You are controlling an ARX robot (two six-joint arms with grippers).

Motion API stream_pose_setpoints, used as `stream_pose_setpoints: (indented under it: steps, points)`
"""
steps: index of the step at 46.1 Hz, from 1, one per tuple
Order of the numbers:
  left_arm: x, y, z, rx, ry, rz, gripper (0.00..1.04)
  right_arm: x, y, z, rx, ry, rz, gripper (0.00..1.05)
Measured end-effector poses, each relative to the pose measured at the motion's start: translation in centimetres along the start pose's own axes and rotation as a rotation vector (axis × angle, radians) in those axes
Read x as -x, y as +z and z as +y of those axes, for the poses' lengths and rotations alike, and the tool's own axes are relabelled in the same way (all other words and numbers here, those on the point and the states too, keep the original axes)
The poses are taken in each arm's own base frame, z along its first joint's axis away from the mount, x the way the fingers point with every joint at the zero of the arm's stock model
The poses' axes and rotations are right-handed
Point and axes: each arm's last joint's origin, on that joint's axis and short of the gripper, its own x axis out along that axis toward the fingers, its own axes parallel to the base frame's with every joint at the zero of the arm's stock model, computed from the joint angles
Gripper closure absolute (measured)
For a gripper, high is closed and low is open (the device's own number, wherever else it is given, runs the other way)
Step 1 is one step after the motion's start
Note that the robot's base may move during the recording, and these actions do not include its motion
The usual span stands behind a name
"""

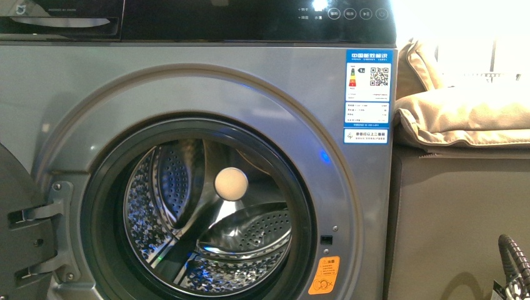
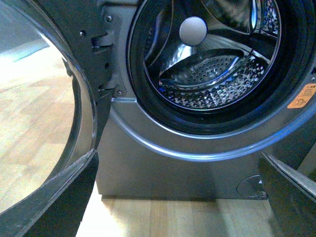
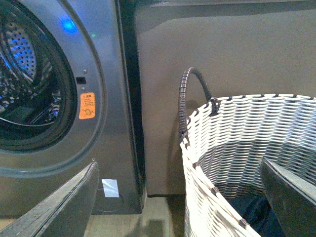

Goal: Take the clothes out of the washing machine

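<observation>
Washing machine (image 1: 187,94): grey metallic front-loader with a black top panel, filling most of the front view; it stood on a pale wooden floor (image 2: 39,128).
Cabinet (image 1: 456,212): a taupe unit just beside the washer's right flank, with a beige cushion (image 1: 462,115) lying on top.
Door (image 2: 74,113): round porthole door swung wide open on its hinge at the washer's left side.
Drum (image 1: 212,219): perforated steel, shiny, with a pale round knob at the back centre; no fabric showed inside it.
Basket (image 3: 247,163): white-and-grey woven, dark looped handle, standing on the floor to the right of the washer, in front of the cabinet.
Clothes (image 3: 256,215): a patch of dark navy fabric lay at the bottom of the basket; only a small part was visible.
Blue label (image 1: 369,94): at the upper right of the washer's front.
Orange sticker (image 1: 324,275): at the lower right of the drum mouth.
Left tool (image 2: 177,197): fingers spread apart, holding nothing, facing the open drum from low down.
Right tool (image 3: 180,197): fingers spread apart, holding nothing, one finger over the basket's inside.
</observation>
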Motion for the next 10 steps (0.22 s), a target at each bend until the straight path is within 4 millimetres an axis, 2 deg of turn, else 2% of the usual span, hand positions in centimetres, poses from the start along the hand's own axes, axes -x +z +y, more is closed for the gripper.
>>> stream_pose_setpoints:
  steps: [10]
  points:
    - [0.00, 0.00, 0.00, 0.000, 0.000, 0.000, 0.06, 0.00, 0.00, 0.00, 0.000, 0.000, 0.000, 0.07]
